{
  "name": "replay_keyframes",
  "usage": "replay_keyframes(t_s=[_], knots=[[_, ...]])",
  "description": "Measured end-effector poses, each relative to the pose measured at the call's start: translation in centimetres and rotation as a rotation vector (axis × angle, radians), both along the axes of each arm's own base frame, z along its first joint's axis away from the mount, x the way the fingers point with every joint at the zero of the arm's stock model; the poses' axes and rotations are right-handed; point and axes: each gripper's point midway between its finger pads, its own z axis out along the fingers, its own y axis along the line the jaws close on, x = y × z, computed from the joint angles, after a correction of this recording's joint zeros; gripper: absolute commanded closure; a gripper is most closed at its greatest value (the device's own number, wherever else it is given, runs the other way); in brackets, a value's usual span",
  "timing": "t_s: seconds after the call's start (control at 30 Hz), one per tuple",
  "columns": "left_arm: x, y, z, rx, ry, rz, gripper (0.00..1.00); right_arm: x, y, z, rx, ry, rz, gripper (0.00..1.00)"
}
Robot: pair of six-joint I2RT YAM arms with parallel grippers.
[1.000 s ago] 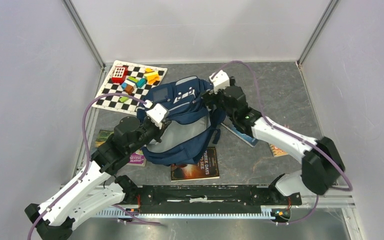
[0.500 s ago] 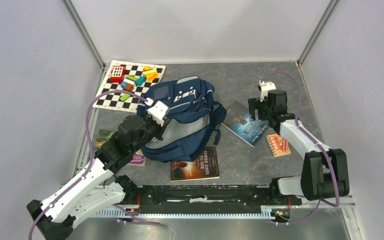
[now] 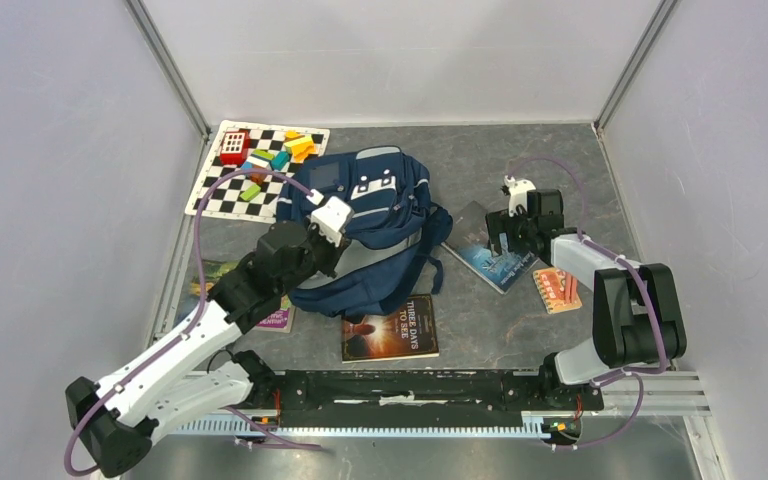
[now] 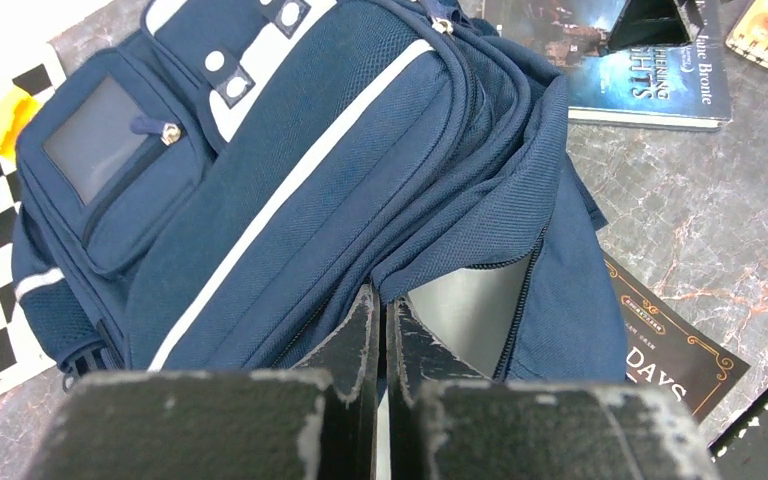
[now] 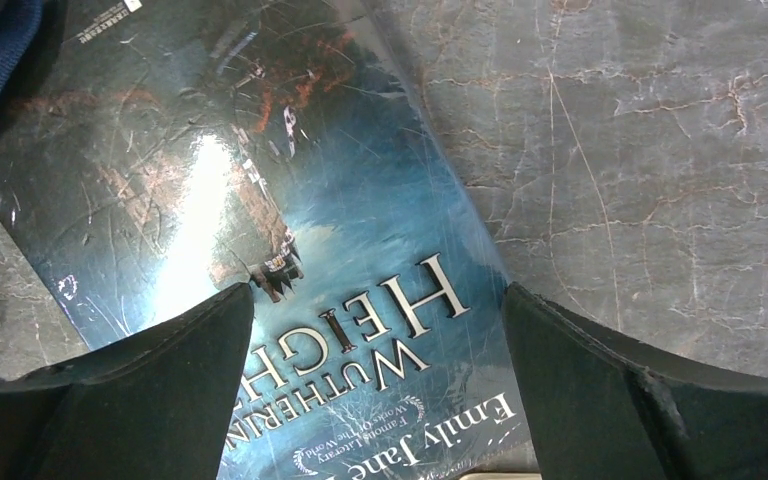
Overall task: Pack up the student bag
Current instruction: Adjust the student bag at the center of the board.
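Navy fabric fills the view ahead of the left fingers. The bag (image 3: 365, 215) lies flat mid-table with its front pockets up, nearer the left arm than the right. Far to the left of those fingers is a chequered mat (image 3: 222, 190) with coloured blocks (image 3: 272, 158) on it.

The left gripper (image 4: 378, 300) is clenched, its fingers pressed together on the lip of the bag's main opening. The cloth peaks at the tips, so I judge it pinched and lifted. A grey lining (image 4: 470, 310) shows in the gap just right of the tips. A dark paperback (image 3: 392, 328) lies touching the bag's edge, nearer the arm bases than either set of fingers.

Further right, a blue book (image 5: 260, 200) lies beside the bag on the stone-patterned table (image 5: 660, 150). The right gripper (image 5: 376, 300) hangs over it, fingers spread wide and holding nothing. The cover lies below the gap between them, slanted to it. An orange notebook (image 3: 558, 290) lies just right of those fingers.

The step in hand looks like fetching a book while the left arm holds the bag's mouth open. Next, the right fingers would need to turn square to the book, drop onto an edge they can grip across, and close. They would then carry it left to the grey gap. A flat book on a hard top is awkward to pinch, and the glossy cover may slip.
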Motion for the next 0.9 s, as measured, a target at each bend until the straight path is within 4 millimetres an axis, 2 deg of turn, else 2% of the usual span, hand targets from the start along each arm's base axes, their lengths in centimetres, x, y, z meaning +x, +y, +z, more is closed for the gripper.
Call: replay_keyframes(t_s=[0.2,0.43,0.9], knots=[[1.4,-0.5,-1.2,0.030,0.064,0.056,0.98,0.1,0.2,-0.1,0.013,-0.021,0.005,0.02],[3.0,0.2,-2.3,0.058,0.114,0.155,0.98,0.2,-0.4,-0.1,-0.002,-0.041,-0.037,0.02],[3.1,0.3,-3.4,0.070,0.163,0.174,0.97,2.4,-1.7,0.0,-0.019,-0.033,-0.096,0.02]])
